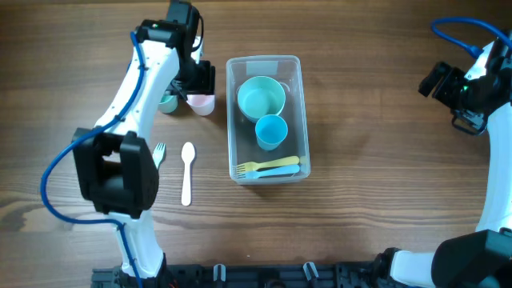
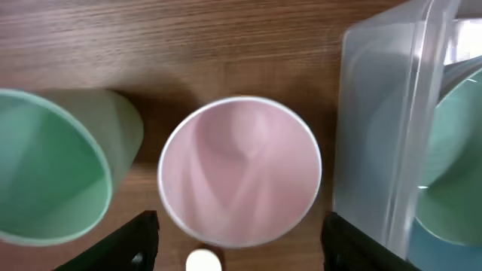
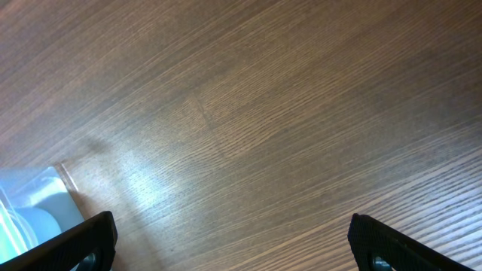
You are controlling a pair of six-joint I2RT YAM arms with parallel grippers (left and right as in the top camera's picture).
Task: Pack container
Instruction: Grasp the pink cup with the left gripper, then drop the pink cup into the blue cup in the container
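The clear plastic container [image 1: 265,66] stands at the table's middle and holds a teal bowl [image 1: 262,98], a blue cup [image 1: 271,131], a yellow fork and a blue utensil [image 1: 268,167]. My left gripper [image 1: 196,80] is open, hovering over a pink cup [image 2: 239,172] that stands just left of the container's wall [image 2: 380,128]. A green cup [image 2: 49,165] stands left of the pink cup. My right gripper [image 1: 456,96] is open and empty at the far right, over bare wood [image 3: 241,135].
A white spoon [image 1: 187,172] and a white fork [image 1: 159,152] lie on the table left of the container, in front of the cups. The left arm reaches across part of the fork. A corner of the container shows in the right wrist view [image 3: 38,199].
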